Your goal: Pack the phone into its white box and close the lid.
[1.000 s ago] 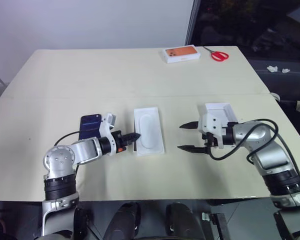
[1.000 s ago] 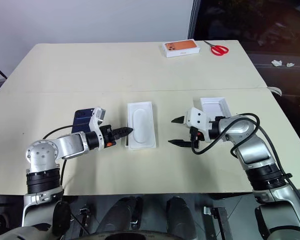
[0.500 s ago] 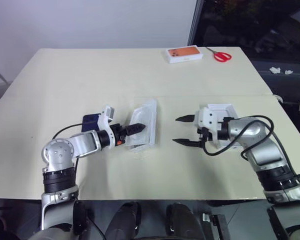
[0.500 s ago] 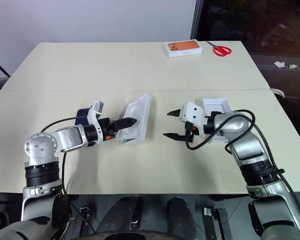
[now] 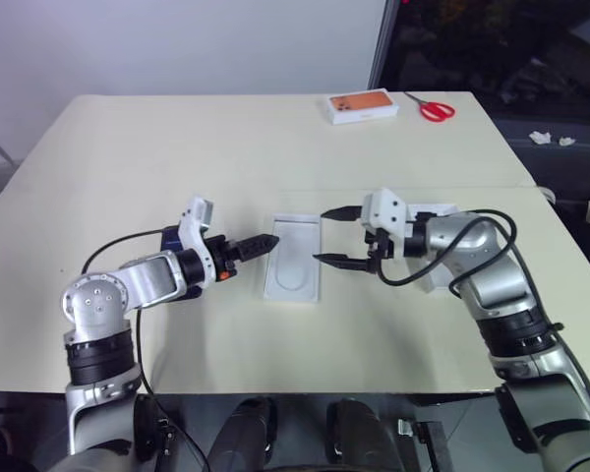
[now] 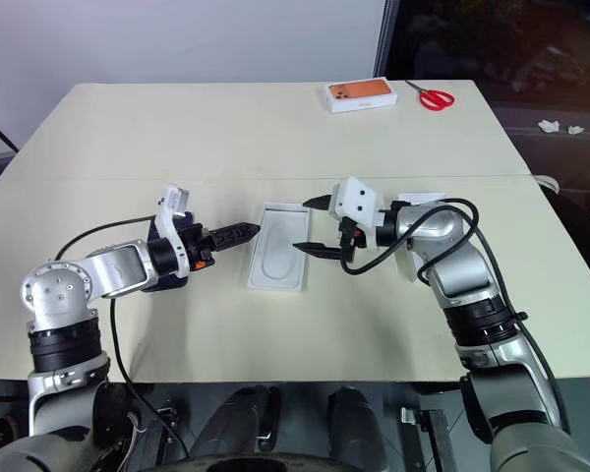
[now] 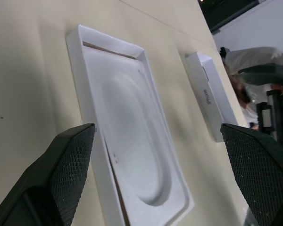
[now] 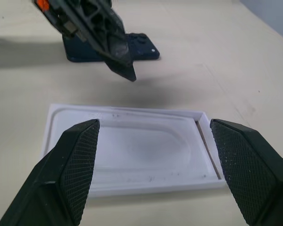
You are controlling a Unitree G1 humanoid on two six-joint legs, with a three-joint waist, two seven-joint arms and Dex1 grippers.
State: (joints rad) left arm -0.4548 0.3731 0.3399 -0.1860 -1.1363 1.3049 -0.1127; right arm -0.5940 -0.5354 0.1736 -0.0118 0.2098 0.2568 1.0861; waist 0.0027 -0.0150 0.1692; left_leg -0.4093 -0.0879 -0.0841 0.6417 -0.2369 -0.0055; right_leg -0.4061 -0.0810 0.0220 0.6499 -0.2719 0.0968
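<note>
Cream table (image 5: 275,138) carries both open tools, left (image 5: 265,242), right (image 5: 336,236), flanking white box (image 5: 293,270)

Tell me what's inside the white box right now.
The white box holds a white insert with an oval recess, nothing on it. A brownish edge peeks out at one end; anything beneath the insert is covered.

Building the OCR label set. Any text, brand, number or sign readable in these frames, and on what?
No text reads clearly in any view.
Lid: a short dark word printed along its side wall, too blurred to read.
Box with the orange phone picture: too small to tell whether it carries any lettering.
White insert, phone, scissors: no marking visible.
</note>
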